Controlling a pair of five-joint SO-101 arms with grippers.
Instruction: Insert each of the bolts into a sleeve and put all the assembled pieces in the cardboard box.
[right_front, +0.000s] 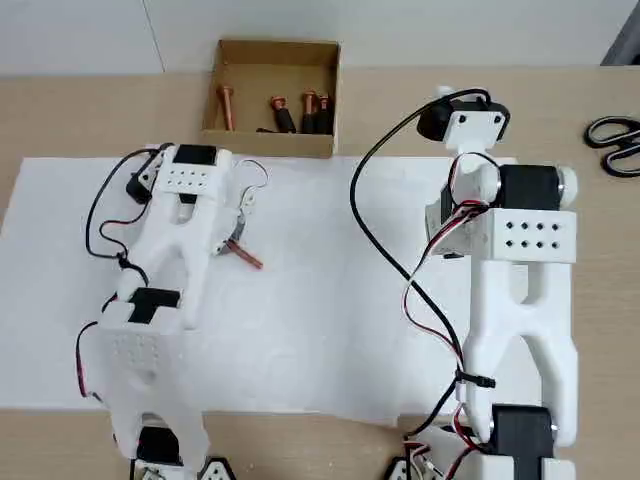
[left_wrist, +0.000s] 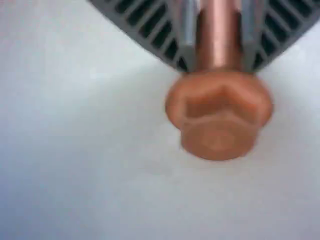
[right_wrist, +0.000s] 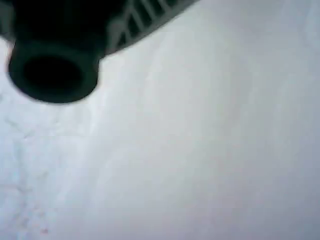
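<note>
4 bolts (right_front: 226, 105) in cardboard box (right_front: 268, 144)

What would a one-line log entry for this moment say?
left gripper: holds bolt | right gripper: holds sleeve | bolt not yet in sleeve | cardboard box: several pieces inside

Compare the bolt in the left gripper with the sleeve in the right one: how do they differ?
The bolt is copper-coloured; the sleeve is black. The bolt ends in a solid, flanged hexagonal head; the sleeve ends in an open round bore. Both are clamped over the white sheet, the bolt in the left gripper and the sleeve in the right gripper, and they are not yet joined.
</note>
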